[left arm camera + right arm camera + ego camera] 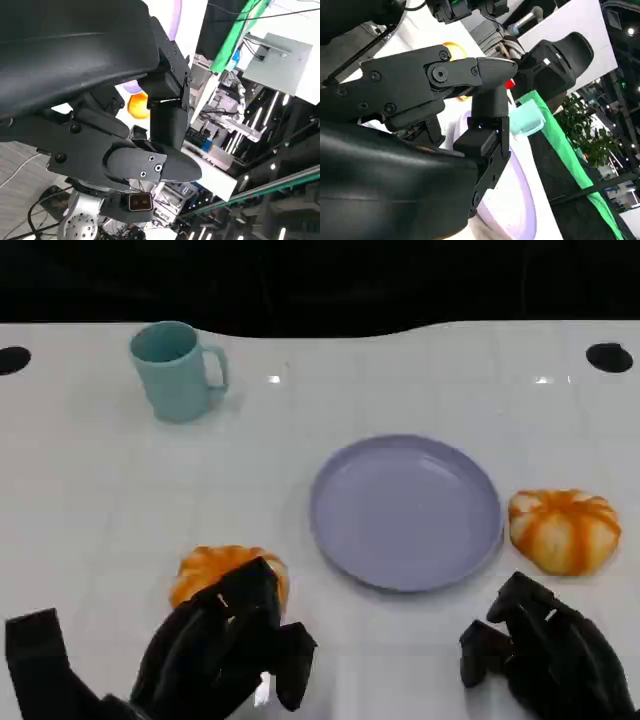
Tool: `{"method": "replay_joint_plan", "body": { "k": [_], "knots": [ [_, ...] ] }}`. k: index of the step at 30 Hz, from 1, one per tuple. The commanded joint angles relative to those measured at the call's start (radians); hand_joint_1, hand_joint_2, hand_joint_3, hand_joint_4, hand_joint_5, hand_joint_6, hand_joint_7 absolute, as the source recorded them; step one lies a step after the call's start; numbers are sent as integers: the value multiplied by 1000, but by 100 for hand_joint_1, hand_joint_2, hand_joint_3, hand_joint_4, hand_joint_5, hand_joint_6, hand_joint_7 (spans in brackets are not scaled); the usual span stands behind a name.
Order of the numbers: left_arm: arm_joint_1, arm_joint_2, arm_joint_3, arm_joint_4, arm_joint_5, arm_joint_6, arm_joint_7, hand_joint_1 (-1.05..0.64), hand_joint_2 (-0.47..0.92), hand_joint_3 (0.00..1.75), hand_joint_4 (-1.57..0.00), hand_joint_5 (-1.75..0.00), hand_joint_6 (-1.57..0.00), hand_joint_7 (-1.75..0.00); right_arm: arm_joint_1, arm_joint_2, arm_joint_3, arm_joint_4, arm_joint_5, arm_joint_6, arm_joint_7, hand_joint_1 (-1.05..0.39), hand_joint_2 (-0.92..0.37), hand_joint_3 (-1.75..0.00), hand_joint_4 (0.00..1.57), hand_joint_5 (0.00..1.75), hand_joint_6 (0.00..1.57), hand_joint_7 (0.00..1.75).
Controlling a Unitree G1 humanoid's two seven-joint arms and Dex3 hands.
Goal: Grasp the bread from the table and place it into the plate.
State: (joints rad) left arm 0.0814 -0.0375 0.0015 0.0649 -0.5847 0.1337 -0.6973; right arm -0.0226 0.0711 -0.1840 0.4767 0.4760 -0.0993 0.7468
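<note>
From my station I see a glossy white surface (90,500) with faint tile-like lines and small bright light reflections. Two dark round holes (609,357) sit near its far corners, and beyond its far edge everything is black. The wrist views give me a cluttered workshop: green framing bars (235,37), a grey cabinet (280,60), long ceiling light strips (272,107), a black office chair (560,62) and leafy plants (582,130).

No readable text or labels

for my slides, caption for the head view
Left hand at one bread roll, empty plate beside it.
</note>
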Motion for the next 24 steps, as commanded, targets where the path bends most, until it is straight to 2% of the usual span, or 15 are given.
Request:
{"method": "replay_joint_plan", "body": {
  "k": [1, 20, 24],
  "knots": [
    [7, 11, 6, -14, -1, 2, -2, -71, 92, 19, -102, -175, -79, -175, 13, -14, -3, -9, 6, 4, 3, -56, -92, -23, 79, 166, 70, 140],
    [13, 8, 3, -26, -3, 4, -3, -71, 92, 21, -103, -175, -78, -174, 18, -10, -5, -16, 14, 11, 6, -55, -92, -24, 78, 166, 69, 139],
    [17, 13, 0, -40, 76, -88, 24, -70, 92, 23, -100, -175, -75, -175, 21, -9, -3, -17, 11, 8, 5, -55, -92, -25, 78, 166, 69, 139]
  ]
}}
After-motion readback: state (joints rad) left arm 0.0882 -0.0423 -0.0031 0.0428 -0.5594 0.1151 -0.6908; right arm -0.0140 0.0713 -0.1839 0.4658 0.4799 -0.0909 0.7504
